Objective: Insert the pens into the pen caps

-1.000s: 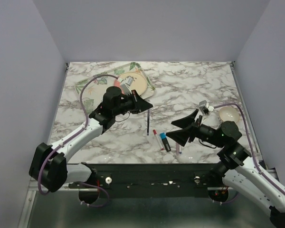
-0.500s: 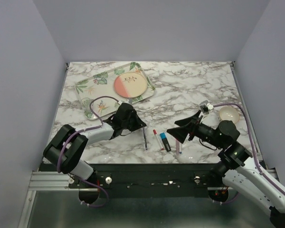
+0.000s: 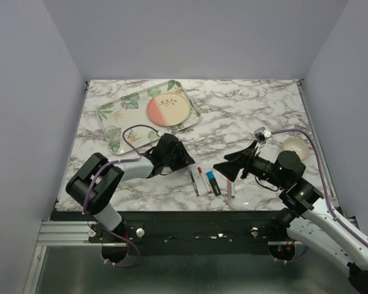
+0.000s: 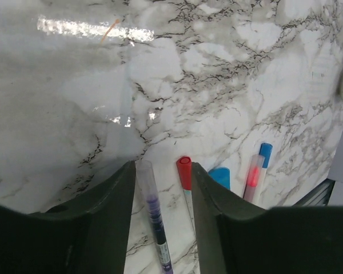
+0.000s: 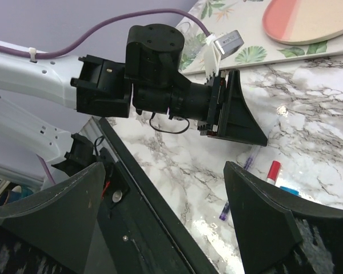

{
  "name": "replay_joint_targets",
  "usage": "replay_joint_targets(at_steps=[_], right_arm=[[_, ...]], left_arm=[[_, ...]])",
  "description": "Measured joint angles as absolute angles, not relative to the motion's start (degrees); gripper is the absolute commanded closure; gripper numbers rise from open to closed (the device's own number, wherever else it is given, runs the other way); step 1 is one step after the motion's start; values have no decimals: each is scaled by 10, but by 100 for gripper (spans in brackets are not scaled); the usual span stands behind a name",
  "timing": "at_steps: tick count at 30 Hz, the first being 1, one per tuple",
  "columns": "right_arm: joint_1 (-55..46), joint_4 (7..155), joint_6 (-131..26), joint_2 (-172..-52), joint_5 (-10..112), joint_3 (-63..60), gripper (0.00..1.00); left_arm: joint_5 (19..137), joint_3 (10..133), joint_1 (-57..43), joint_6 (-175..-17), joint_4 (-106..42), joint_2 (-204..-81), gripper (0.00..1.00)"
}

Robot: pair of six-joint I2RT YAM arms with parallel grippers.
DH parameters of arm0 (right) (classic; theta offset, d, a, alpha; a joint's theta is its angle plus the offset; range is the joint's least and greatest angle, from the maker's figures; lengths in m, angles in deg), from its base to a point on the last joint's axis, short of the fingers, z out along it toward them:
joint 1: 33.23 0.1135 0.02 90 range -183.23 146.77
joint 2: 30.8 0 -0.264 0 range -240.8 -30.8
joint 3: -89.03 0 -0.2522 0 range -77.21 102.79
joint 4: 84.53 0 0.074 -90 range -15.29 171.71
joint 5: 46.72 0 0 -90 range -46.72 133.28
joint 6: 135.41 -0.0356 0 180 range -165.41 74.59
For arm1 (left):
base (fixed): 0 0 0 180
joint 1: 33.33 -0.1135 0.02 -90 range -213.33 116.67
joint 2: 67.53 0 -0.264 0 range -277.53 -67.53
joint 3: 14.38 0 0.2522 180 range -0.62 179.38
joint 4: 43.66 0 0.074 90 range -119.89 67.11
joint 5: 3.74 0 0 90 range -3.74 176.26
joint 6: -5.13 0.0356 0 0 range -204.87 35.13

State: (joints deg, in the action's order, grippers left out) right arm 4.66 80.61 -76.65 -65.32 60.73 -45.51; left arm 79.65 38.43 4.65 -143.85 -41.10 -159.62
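Observation:
Several pens lie side by side near the table's front edge. The navy pen (image 4: 155,224) has a clear cap (image 4: 145,178) on its tip and rests on the marble between my left gripper's (image 4: 163,165) open jaws, nearer the left finger and not pinched. To its right lie the white pen with a red cap (image 4: 184,171), the dark marker's blue cap (image 4: 220,176), and a pink pen and a white pen (image 4: 253,177) with a blue end. In the top view the left gripper (image 3: 185,162) is low over the table beside the navy pen (image 3: 194,182). My right gripper (image 3: 224,171) hovers wide open, holding nothing.
A leaf-patterned tray (image 3: 119,113) carrying a pink plate (image 3: 170,110) sits at the back left. A small white bowl (image 3: 294,147) stands at the right. The black front rail (image 5: 154,222) runs just below the row of pens.
The left arm came down from a raised pose with the navy pen hanging from it, laid the pen beside the others, and its jaws opened. The right arm barely shifted.

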Motion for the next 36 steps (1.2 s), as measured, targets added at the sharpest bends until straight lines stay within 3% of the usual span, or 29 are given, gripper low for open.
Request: replay_joint_targets(at_steps=[4, 5, 6, 7, 20, 36], right_arm=[[47, 793, -766, -658, 605, -445, 9], [47, 789, -766, -658, 603, -443, 8], [47, 784, -767, -658, 600, -441, 1], [47, 780, -767, -658, 597, -439, 0], [47, 679, -777, -618, 451, -389, 0], [47, 648, -805, -619, 352, -368, 0]], left_arm=[[799, 413, 47, -1424, -377, -1586, 26], [802, 420, 47, -1418, -363, -1575, 11], [805, 426, 47, -1404, -349, -1560, 6], [808, 435, 47, -1392, -331, -1543, 1], [794, 491, 47, -1167, -273, -1238, 1], [758, 446, 47, -1120, -276, -1153, 1]])
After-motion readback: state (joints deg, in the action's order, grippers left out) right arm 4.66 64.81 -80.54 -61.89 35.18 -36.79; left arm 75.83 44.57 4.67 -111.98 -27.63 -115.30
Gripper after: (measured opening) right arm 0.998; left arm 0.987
